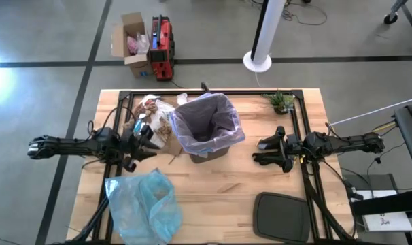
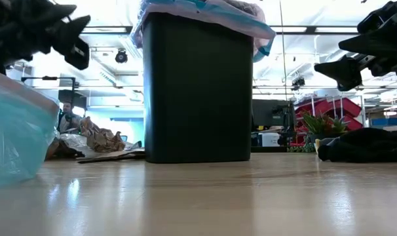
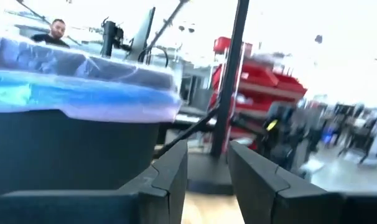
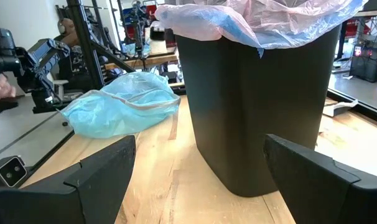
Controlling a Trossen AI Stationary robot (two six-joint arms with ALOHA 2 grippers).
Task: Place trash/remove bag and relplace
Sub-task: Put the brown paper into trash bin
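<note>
The black bin (image 1: 207, 129) stands upright on the table's middle, lined with the pale lavender-pink bag (image 1: 192, 136), whose blue drawstring hem folds over the rim (image 4: 238, 28). Trash of brown cardboard and paper scraps (image 1: 155, 116) lies on the table left of the bin. My left gripper (image 1: 146, 141) hovers open and empty left of the bin, above the table. My right gripper (image 1: 260, 151) hovers open and empty right of the bin, fingers toward it.
A light-blue plastic bag (image 1: 143, 207) lies crumpled at the near left. A black lid (image 1: 281, 216) lies at the near right. A small green plant (image 1: 282, 102) stands at the far right. Bare wood lies between the bin and the near edge.
</note>
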